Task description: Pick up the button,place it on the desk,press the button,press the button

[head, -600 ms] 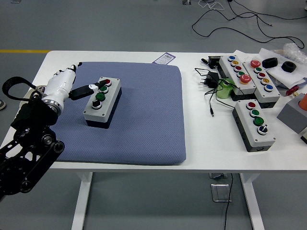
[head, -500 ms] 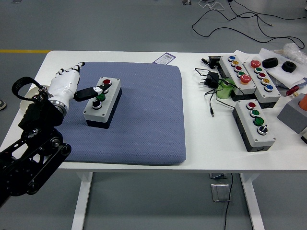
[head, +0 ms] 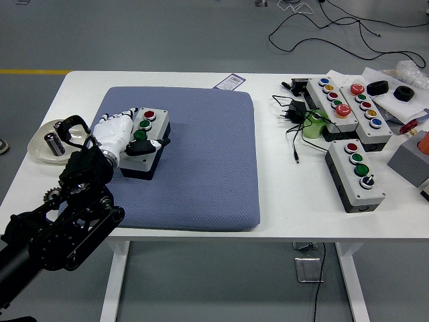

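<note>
Left robot hand (head: 124, 136) is coming down, fingers loosely extended and holding nothing, against the button box (head: 143, 143) (thumb over its lowest button) on the blue pad (head: 201, 161) on the desk (head: 288, 194).

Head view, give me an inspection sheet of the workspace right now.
Surface: white table with a blue mat.
Job's things: grey button box on the mat; red, green and black buttons on top.
Clutter: three more button boxes at right; small dish at left.
Hands: left hand on the box, thumb at the black button; right not in view.
Cables: black adapter and lead; more on the floor.
Surroundings: grey floor, nobody seen.
</note>
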